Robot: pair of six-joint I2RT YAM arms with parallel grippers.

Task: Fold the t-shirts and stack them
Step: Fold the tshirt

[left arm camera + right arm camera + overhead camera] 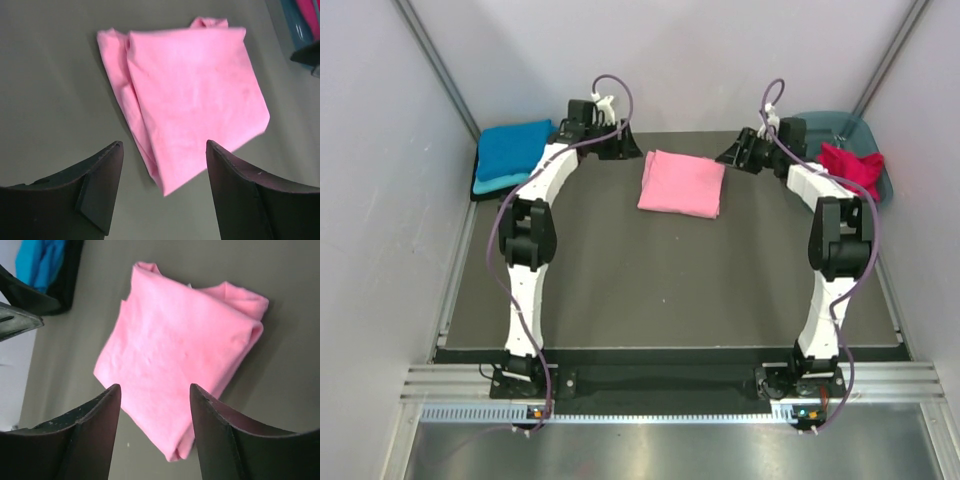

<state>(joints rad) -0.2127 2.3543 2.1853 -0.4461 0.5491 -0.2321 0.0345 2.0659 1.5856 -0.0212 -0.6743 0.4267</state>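
A light pink t-shirt (682, 183) lies folded into a rectangle on the dark table at the back centre; it also shows in the left wrist view (195, 95) and the right wrist view (175, 355). My left gripper (623, 143) (162, 150) is open and empty just left of it. My right gripper (730, 152) (155, 392) is open and empty just right of it. A bright blue shirt (513, 148) lies folded on a turquoise one (492, 184) at the back left. A crimson red shirt (853, 166) lies crumpled in the tub. A black shirt shows under the blue and turquoise ones.
The blue-grey plastic tub (840, 126) stands at the back right corner. White walls enclose the table on the left, right and back. The dark table surface (670, 290) stretches from the pink shirt toward the arm bases.
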